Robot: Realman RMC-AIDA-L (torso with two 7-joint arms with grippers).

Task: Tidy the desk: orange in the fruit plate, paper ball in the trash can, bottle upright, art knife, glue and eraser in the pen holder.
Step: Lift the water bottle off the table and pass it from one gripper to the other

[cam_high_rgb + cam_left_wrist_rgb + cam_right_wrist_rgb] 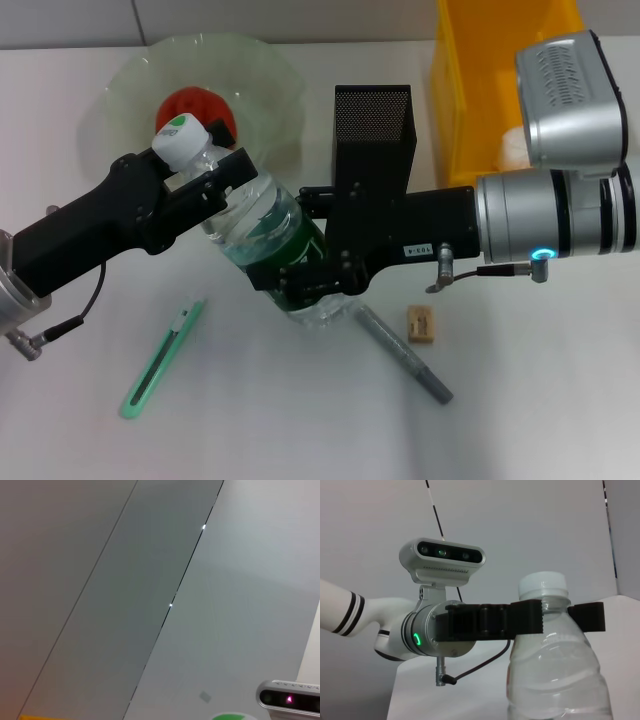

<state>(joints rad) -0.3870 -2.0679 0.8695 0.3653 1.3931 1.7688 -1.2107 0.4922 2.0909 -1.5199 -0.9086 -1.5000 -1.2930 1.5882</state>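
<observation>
A clear bottle (262, 222) with a white cap and green label hangs tilted over the desk, held at its lower end only. My left gripper (203, 176) is part open around its neck, just below the cap. My right gripper (300, 287) is shut on its lower end. The right wrist view shows the bottle (555, 680) with the left gripper (553, 617) still open around its neck. The orange (195, 108) lies in the green glass fruit plate (265, 70). On the desk lie a green art knife (162, 358), a grey glue stick (405, 352) and an eraser (421, 324). The black mesh pen holder (372, 125) stands behind the right gripper.
A yellow bin (480, 90) stands at the back right, with a white lump (512, 147) inside, partly hidden by my right arm. The left wrist view shows a wall, a camera housing (290, 698), the top of the bottle cap and a bit of the yellow bin.
</observation>
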